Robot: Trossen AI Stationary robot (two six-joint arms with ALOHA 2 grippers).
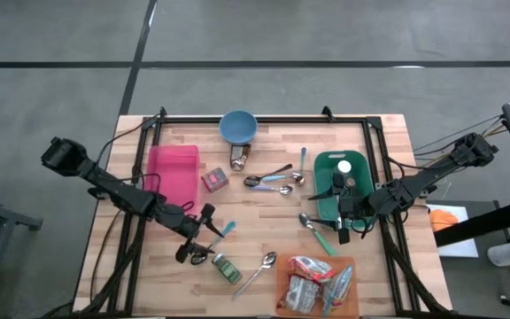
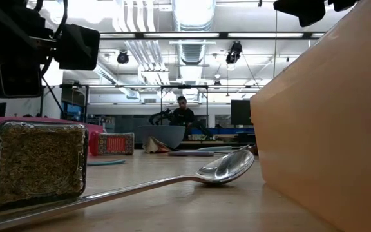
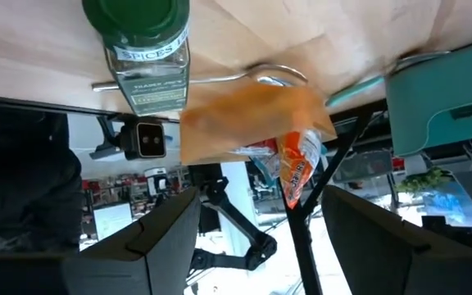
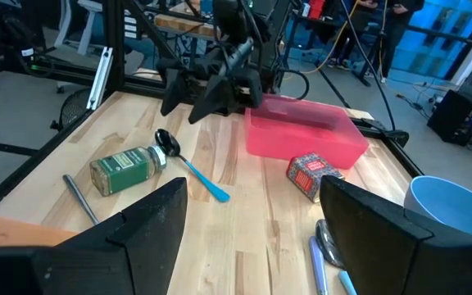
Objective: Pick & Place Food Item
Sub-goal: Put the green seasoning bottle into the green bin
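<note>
Food packets [image 1: 315,282] lie piled on orange tray [image 1: 283,292] at table's front edge, right of centre — nothing holds them. Left to right: pink bin [image 1: 173,173]; left gripper [image 1: 200,237] low over wood beside blue-handled spoon [image 1: 220,232], jaws parted, empty; green-capped spice jar [image 1: 227,268] on its side just in front; blue bowl [image 1: 237,127] at back; green bin [image 1: 343,182]; right gripper [image 1: 341,209] over green bin's front part, jaws spread wide, empty.

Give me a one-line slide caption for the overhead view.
Two dark arms poised over a wooden table strewn with spoons, a pink plastic bin, blue bowl, green bin and orange tray of snack packets.
</note>
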